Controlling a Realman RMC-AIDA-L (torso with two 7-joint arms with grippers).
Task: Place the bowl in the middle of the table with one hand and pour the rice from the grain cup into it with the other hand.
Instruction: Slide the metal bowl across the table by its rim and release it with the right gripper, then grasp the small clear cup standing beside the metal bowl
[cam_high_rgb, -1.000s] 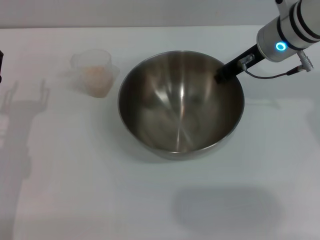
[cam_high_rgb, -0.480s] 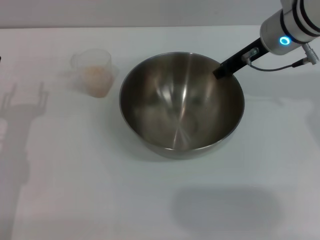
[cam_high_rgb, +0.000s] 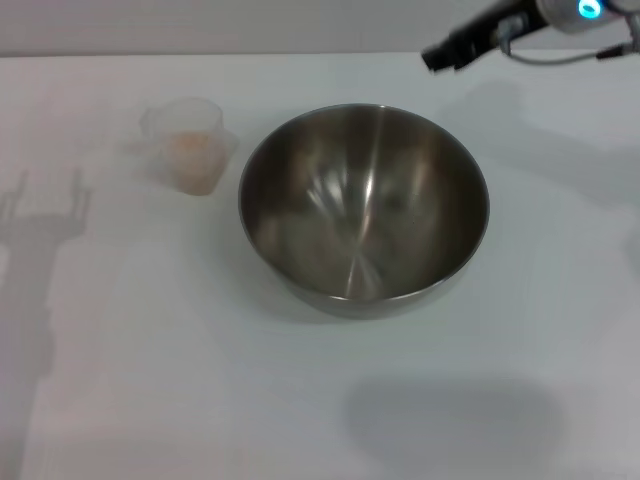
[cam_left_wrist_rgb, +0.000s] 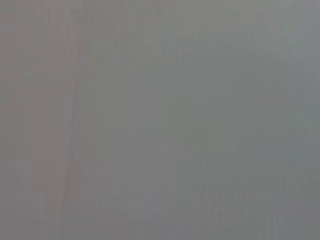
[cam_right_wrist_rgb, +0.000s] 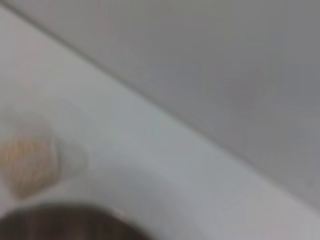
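Steel bowl (cam_high_rgb: 363, 208) now stands free mid-table; the right gripper (cam_high_rgb: 440, 56) has lifted away beyond it, finger state I cannot tell. Grain cup (cam_high_rgb: 190, 145) with rice (cam_high_rgb: 193, 157) waits left, unpoured.

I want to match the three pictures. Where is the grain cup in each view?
Head view: the grain cup stands on the table, left of the bowl.
Left wrist view: not in it.
Right wrist view: the cup shows blurred, near the bowl's rim.
Shared landmark: the bowl.
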